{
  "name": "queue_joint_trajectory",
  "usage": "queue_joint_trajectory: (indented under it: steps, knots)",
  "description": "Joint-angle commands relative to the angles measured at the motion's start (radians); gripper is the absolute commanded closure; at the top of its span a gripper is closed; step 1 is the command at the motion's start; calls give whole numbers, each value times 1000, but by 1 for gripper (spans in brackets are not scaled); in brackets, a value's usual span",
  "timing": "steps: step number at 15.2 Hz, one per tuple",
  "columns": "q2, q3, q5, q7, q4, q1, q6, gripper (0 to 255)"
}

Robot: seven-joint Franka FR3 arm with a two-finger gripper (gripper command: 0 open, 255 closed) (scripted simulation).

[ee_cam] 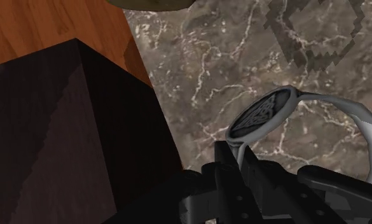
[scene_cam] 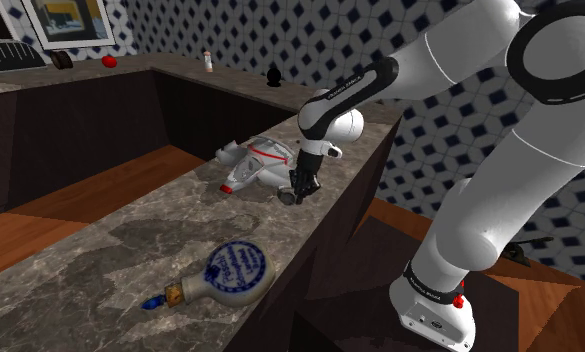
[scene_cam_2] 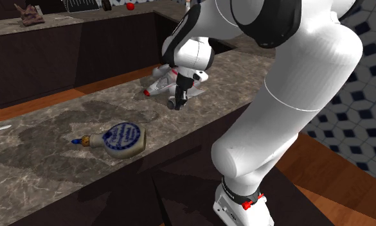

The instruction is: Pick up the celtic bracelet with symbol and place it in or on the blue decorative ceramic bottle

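End effector [scene_cam: 302, 187] clenched on bracelet [ee_cam: 262, 114] band, low over table [scene_cam: 100, 262]. Bottle [scene_cam: 235, 268] lies sideways, 7 o'clock from it in shoulder view. Risk: thin, off-centre grip slips; bracelet slides off rounded bottle.

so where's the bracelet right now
The bracelet is clasped in the gripper at the marble counter's edge, to the shoulder view's right of the white-and-red toy, beyond the blue bottle.
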State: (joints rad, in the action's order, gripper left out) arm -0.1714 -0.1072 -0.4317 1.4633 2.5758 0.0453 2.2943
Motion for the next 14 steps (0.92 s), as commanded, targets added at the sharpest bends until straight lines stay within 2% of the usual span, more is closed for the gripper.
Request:
queue_joint_trajectory:
  steps: [1,8,14]
  knots:
    - [-21,0,14,15,-8,-4,-28,255]
    - [-87,2,53,63,-42,-15,-120,255]
    - [-114,109,-9,202,-10,70,-63,255]
